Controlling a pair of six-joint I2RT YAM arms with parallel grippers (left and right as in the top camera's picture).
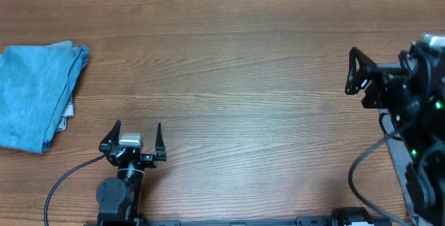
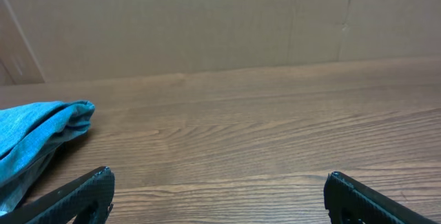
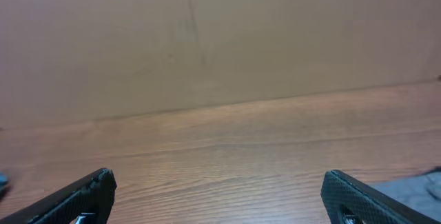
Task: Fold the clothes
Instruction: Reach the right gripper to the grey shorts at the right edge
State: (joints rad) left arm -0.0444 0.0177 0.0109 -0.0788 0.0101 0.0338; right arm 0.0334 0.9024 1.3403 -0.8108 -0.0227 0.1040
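Observation:
The grey shorts do not clearly show in any view. A small grey patch (image 3: 415,185) lies at the lower right edge of the right wrist view; I cannot tell whether it is fabric. My left gripper (image 1: 138,127) is open and empty over bare wood near the table's front left, and its wide-apart fingers show in the left wrist view (image 2: 218,177). My right gripper (image 1: 350,71) is open and empty at the far right, raised and facing the back of the table. Its fingers are also wide apart in the right wrist view (image 3: 219,176).
A light-blue folded garment (image 1: 38,94) lies at the table's left edge and also shows in the left wrist view (image 2: 34,131). A plain brown wall (image 2: 220,17) stands behind the table. A grey strip (image 1: 398,177) runs under the right arm at the right edge.

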